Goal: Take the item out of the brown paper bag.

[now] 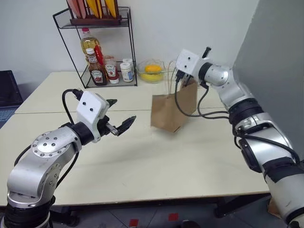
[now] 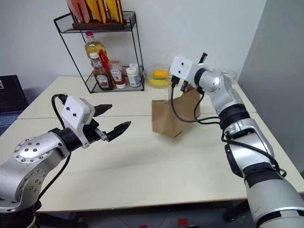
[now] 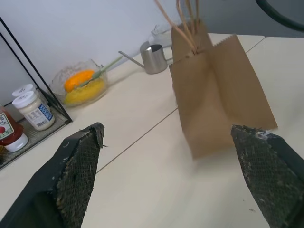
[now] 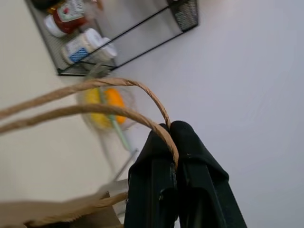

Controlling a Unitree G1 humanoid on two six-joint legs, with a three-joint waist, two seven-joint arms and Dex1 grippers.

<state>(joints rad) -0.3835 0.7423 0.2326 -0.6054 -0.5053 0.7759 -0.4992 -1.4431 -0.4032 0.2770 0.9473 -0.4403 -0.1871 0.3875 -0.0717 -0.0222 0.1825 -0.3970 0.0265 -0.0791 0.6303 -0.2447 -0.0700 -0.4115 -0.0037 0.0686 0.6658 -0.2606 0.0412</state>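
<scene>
Lifting the brown paper bag (image 1: 172,111) by its cord handles (image 4: 118,102), right gripper (image 4: 171,130) clamped on them, left gripper (image 1: 118,115) wide, empty—raise slowly, keeping it level.

1. The surface (image 1: 142,161) is pale cream and is made of two tops joined along a thin seam.
2. Behind it stands a plain white wall (image 1: 190,23), and a grey wall panel (image 1: 280,52) rises at the right side.
3. A black wire rack (image 1: 97,47) stands at the far edge of the surface, against the white wall.
4. The floor (image 1: 152,221) under the near edge is dark grey with small red marks.
5. A dark laptop (image 1: 8,90) stands past the left edge.
</scene>
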